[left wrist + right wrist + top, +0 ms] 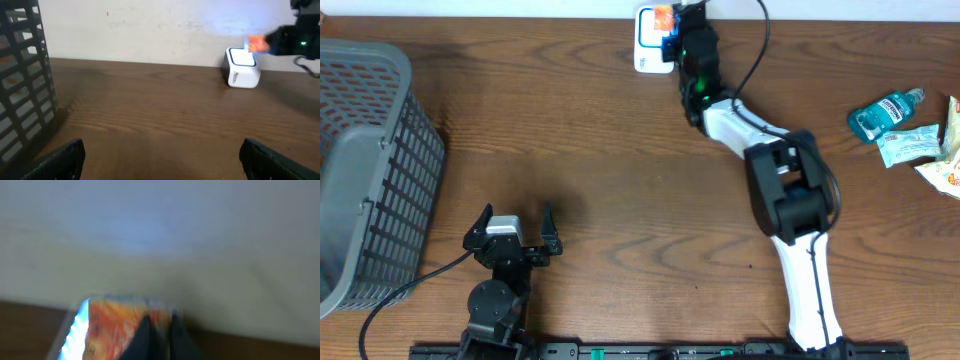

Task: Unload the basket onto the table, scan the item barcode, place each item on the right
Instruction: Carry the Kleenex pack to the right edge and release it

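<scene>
Nearest the camera sits the left claw (pixel 515 216), at the near edge of the bench (pixel 620 180). Its fingers are spread wide and there is nothing between them. It looks to have no part in the present step.

At the far left stands a grey basket (pixel 408 170), just left of that claw. I cannot tell what it holds.

Toward the middle, at the far edge against the wall, is the white scanner (pixel 645 52), its face lit pale blue. The right arm reaches out from the near right to meet it. The right claw (pixel 672 25) is pinched tight on the item (pixel 663 16), a small orange pack held just above the scanner's face. The right wrist view is blurred, but it shows the dark fingers closed on the orange pack.

On the far right, well apart from the scanner, lie a blue bottle (pixel 885 110) and some packets (pixel 910 145).

By my reckoning the scan itself is in hand: the item is at the scanner. Where the barcode sits I cannot tell. The next move likely calls for a slow turn or tilt of the pack over the lit face, with the grip kept firm, until the code faces it.
</scene>
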`<move>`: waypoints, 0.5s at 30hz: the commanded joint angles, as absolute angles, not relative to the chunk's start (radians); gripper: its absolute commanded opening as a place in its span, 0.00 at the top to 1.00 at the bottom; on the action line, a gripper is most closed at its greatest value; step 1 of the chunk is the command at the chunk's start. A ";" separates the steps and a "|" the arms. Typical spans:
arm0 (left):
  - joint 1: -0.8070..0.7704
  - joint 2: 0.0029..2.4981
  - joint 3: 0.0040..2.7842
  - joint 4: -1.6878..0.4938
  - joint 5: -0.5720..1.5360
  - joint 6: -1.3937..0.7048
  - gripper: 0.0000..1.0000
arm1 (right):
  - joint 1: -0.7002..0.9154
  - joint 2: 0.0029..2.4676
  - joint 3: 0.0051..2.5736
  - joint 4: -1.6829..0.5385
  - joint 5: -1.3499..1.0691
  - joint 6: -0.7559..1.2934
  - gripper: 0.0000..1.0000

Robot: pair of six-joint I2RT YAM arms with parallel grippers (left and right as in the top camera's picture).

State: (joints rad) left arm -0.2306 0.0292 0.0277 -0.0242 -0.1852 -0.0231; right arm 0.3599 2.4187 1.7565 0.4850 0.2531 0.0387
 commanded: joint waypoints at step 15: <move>-0.231 0.024 0.004 -0.053 -0.191 -0.021 0.02 | -0.104 1.955 1.755 -0.905 0.558 0.346 0.98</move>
State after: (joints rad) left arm -0.2306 0.0288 0.0277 -0.0242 -0.1852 -0.0227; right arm 0.0040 1.9232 1.7817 -0.8177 0.5240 0.1516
